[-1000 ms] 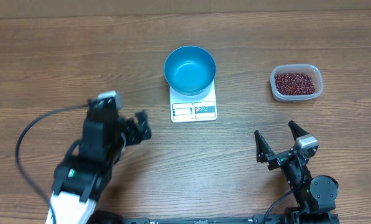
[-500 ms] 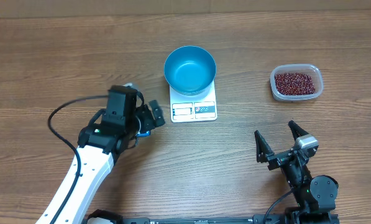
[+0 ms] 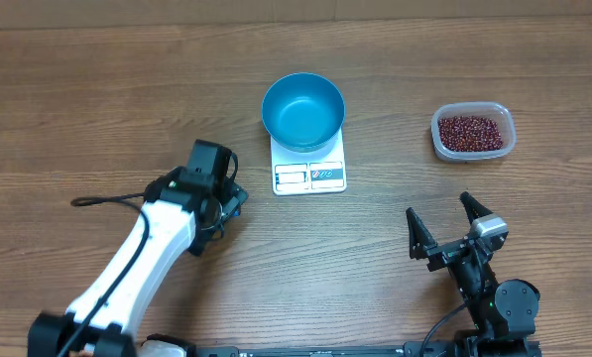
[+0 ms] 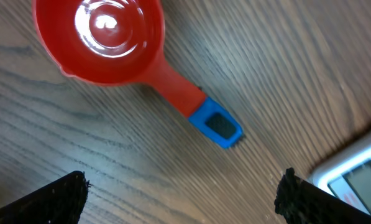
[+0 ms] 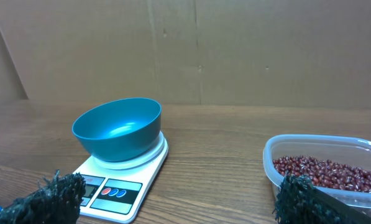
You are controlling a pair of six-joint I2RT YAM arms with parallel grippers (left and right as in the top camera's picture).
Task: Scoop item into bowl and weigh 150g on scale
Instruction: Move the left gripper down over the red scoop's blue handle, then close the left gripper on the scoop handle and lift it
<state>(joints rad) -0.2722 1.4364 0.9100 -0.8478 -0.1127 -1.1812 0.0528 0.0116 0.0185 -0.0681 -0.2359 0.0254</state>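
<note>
Fingers of my left gripper stand wide apart and empty, hovering over a red plastic scoop with a blue handle tip. The scoop lies on the wooden table just left of the small flat white rectangular scale. My right gripper is spread wide too, holding nothing, near-right of the scale. The deep bright-blue bowl sits on the scale. The small dark red-brown beans fill a clear plastic tub right of the scale.

Rim of red scoop beyond top edge; scale mostly beyond right edge.
</note>
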